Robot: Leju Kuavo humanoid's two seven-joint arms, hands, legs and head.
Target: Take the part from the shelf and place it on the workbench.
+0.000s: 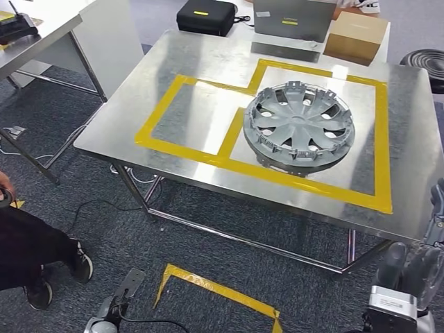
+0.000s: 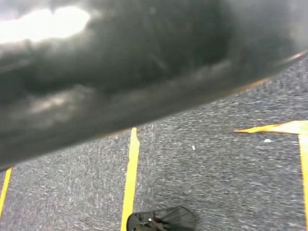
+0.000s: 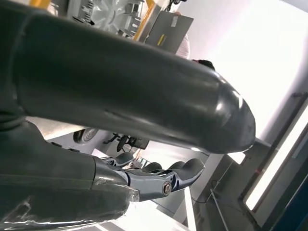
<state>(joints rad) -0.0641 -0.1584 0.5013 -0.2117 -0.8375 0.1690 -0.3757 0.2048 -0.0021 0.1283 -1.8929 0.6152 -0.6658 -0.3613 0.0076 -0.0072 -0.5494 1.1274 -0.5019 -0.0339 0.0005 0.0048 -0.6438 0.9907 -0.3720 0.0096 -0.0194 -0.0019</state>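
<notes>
The part, a silver hubcap, lies flat on the metal workbench, inside the right-hand field of the yellow tape outline. My right hand hangs low off the bench's near right corner, apart from the hubcap. In the right wrist view its thick thumb and dark fingers are spread with nothing between them, and a bit of the hubcap shows beyond. Down by the floor, in front of the bench's left side, my left hand holds nothing, fingers stretched out.
A person in black trousers and shoes stands at the left. A black case, a grey laptop and a cardboard box stand behind the bench. Yellow tape marks the carpet; a cable trails there.
</notes>
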